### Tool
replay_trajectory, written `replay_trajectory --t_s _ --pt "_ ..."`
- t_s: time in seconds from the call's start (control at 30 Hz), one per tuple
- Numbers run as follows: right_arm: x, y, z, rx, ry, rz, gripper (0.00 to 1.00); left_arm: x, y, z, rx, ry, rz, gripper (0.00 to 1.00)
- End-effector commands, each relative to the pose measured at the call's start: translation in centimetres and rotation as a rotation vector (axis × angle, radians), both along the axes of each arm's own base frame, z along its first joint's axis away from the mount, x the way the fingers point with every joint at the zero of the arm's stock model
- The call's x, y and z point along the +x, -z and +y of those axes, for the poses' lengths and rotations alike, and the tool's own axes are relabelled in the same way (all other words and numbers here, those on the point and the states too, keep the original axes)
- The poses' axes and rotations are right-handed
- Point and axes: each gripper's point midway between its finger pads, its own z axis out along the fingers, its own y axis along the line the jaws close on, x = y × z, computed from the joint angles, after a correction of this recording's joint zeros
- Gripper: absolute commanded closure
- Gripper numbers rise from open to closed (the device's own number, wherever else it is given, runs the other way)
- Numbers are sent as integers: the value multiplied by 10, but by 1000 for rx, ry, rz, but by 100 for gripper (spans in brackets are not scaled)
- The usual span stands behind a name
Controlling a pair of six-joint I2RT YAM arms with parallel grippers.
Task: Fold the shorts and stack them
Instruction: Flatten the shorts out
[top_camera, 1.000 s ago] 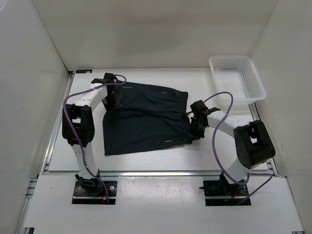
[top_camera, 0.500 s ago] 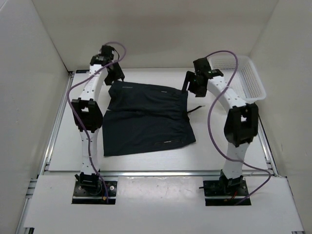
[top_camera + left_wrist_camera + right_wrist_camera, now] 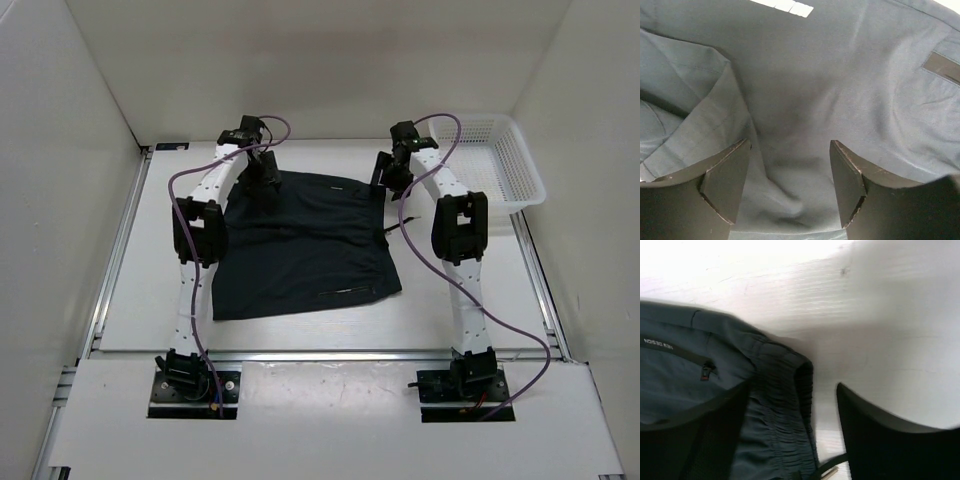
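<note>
Since a second back: both arms gone from mid-sides of shorts (image 3: pixel 300 245) to far edge; jaws gone from shut to wide.
Left gripper (image 3: pixel 790 150): spread, empty, low over fabric beside loose crease.
Right gripper (image 3: pixel 794 390): spread, empty, straddling waistband (image 3: pixel 777 420) corner.
Shorts lie flat in middle of table (image 3: pixel 450 290), well apart from basket (image 3: pixel 490 160).
Risk: pinch takes top layer only (layers hard to tell apart here), so fold peels open; uneven pull skews it.
</note>
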Motion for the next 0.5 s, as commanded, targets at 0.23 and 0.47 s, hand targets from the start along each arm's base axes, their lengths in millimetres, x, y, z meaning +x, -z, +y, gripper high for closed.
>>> replay_trajectory --t_s 0.23,0.47 --pt "5 8 -11 -35 75 -11 100 -12 29 69 -11 -116 93 49" --pt "8 -13 -42 -51 197 -72 100 -40 25 143 62 -286 140 58"
